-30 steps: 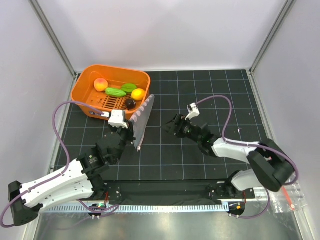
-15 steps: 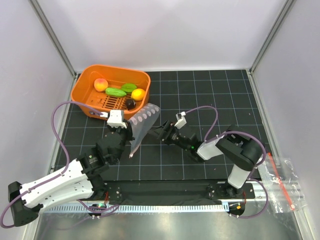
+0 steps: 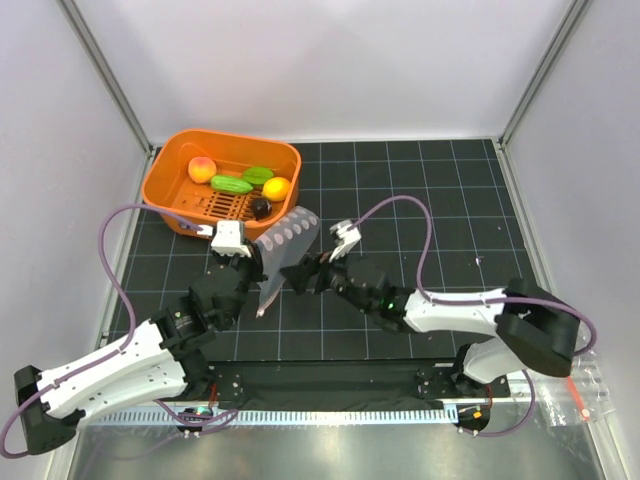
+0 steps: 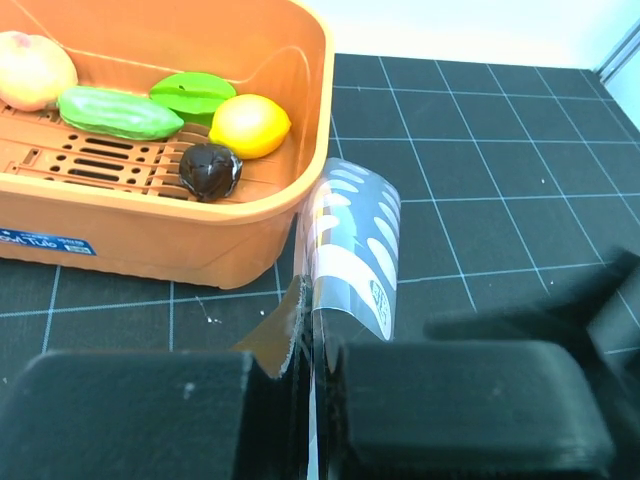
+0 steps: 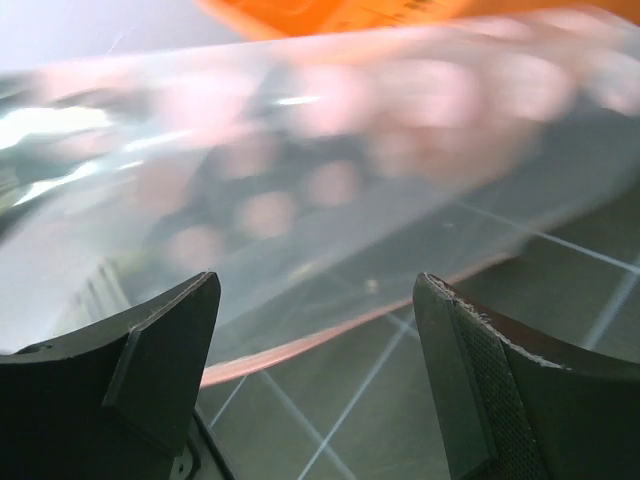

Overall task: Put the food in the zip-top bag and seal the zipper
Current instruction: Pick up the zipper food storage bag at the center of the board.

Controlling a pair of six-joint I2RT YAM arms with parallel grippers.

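Note:
The zip-top bag (image 3: 283, 245) is held above the black mat, its upper part curled over to the right. My left gripper (image 3: 255, 265) is shut on its lower edge; in the left wrist view the film (image 4: 350, 240) runs down between the closed fingers of that gripper (image 4: 318, 350). My right gripper (image 3: 297, 277) is open right beside the bag. In the right wrist view the bag (image 5: 330, 170) fills the frame, and the pink zipper (image 5: 330, 335) crosses the gap of the open gripper (image 5: 315, 300), unpinched. The food (image 3: 231, 185) lies in the orange basket (image 3: 175, 200).
In the left wrist view the basket wall (image 4: 200, 225) stands just left of the bag, holding a peach ball (image 4: 30, 68), two green pieces (image 4: 118, 112), a yellow fruit (image 4: 249, 125) and a dark purple one (image 4: 208, 170). Spare clear bags (image 3: 590, 385) lie at the near right.
My right arm has swung left up to the bag and its jaws have widened. The bag's top has curled over to the right. The left gripper has kept its grip.

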